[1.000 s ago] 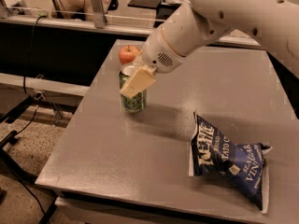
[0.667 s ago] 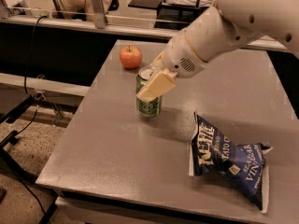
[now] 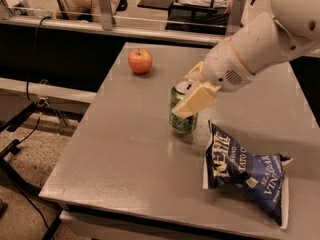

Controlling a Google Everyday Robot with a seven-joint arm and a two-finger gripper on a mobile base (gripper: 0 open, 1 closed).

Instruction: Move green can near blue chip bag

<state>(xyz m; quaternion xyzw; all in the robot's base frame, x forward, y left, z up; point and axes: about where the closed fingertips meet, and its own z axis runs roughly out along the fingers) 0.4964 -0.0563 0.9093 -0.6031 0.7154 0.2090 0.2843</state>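
The green can (image 3: 181, 122) stands upright on the grey table (image 3: 125, 149), just left of the blue chip bag (image 3: 247, 173), which lies flat at the front right. My gripper (image 3: 192, 101) is shut on the green can from the right side, with one cream finger (image 3: 195, 103) across its front. The white arm reaches in from the upper right.
A red apple (image 3: 140, 61) sits near the table's back left corner. A dark counter with metal posts runs behind the table. The floor with cables and a black frame lies to the left, below the table's left edge.
My gripper has carried the green can to the right and toward the front, away from the apple, so it now stands close to the blue chip bag.
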